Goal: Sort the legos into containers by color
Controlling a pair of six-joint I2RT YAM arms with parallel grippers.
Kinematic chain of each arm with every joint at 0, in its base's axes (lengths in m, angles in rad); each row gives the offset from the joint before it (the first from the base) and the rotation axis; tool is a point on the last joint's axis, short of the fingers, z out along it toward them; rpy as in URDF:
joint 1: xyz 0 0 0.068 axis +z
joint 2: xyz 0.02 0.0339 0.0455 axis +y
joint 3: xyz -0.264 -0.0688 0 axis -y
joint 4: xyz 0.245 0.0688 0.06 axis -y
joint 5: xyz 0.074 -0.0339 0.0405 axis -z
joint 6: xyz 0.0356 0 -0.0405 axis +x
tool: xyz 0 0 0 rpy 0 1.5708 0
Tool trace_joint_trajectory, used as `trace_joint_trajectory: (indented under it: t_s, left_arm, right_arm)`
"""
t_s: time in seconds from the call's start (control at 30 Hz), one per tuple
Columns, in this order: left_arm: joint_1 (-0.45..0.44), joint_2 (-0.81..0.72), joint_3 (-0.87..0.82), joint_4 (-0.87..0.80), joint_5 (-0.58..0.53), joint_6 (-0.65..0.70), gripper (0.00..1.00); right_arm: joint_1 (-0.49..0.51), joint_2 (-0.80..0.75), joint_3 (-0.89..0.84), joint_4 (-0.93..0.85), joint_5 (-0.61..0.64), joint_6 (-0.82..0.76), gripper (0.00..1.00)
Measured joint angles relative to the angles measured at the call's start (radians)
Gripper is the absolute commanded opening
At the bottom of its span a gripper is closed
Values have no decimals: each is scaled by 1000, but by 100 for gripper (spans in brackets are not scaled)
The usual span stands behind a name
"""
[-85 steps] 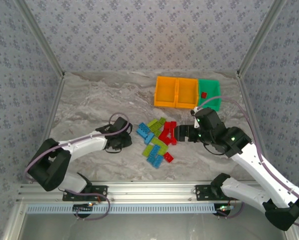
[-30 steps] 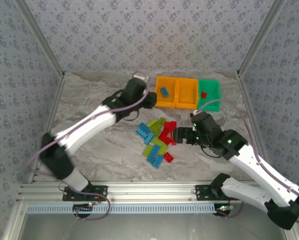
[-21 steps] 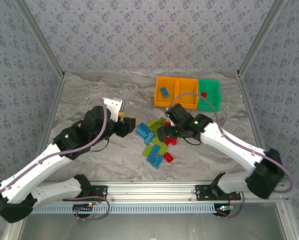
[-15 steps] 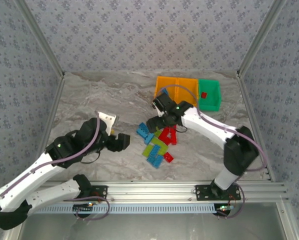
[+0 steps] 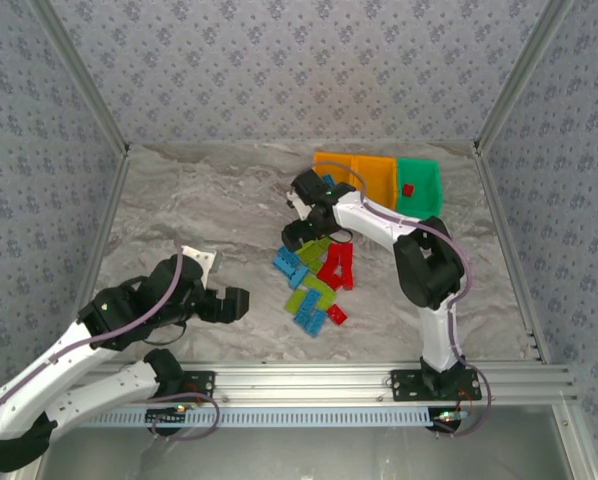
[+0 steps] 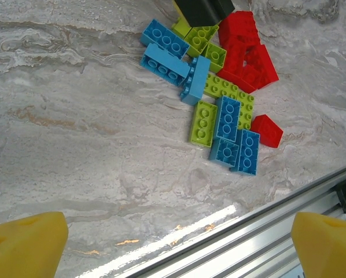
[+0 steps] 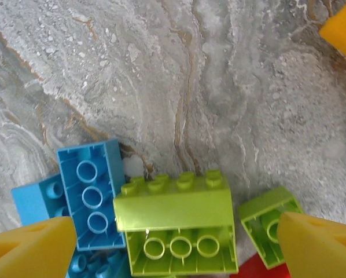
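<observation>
The left gripper [image 5: 234,302] has drawn back toward the table's [image 5: 199,200] near edge, its fingers apart and empty. The right gripper [image 5: 297,236] has swung in, spread wide over a lime brick [image 7: 173,217] among the mid-table legos [image 5: 317,280]. That looks like the next pick for the far-edge containers [image 5: 374,182].

Bright, even light from above; soft shadows, mostly sharp.
Top view: flat diffuse light, only faint soft-edged shadows on the table [image 5: 179,200] around the brick pile [image 5: 314,285], nothing blown out. Left wrist view: pile sharp, pale glare streak on the table between the pile and the metal rail [image 6: 277,231], yellow left fingertips [image 6: 22,243] nearer than the pile blurred. Right wrist view: lime brick [image 7: 173,205] in the pile crisp, thin dark shadow beside it, right fingertips [image 7: 317,246] soft.
</observation>
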Motion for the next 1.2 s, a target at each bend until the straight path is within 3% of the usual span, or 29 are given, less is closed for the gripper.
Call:
trace_joint_trajectory:
  t_s: [0.3,0.47,0.73,0.97,1.2]
  left_arm:
    - [0,0,0,0,-8,-2,99]
    - [0,0,-13,1,-8,-2,99]
    - [0,0,-20,2,-15,-2,99]
    - [0,0,-35,2,-28,-2,99]
    - [0,-18,-47,7,-29,-2,99]
  right_arm:
    - [-8,77,30,-6,-24,-19,85]
    - [-9,84,30,-23,-37,-28,76]
    - [-10,88,30,-50,-45,-33,74]
    - [-13,86,31,-49,-47,-43,58]
    - [-34,26,-11,-27,-40,-16,51]
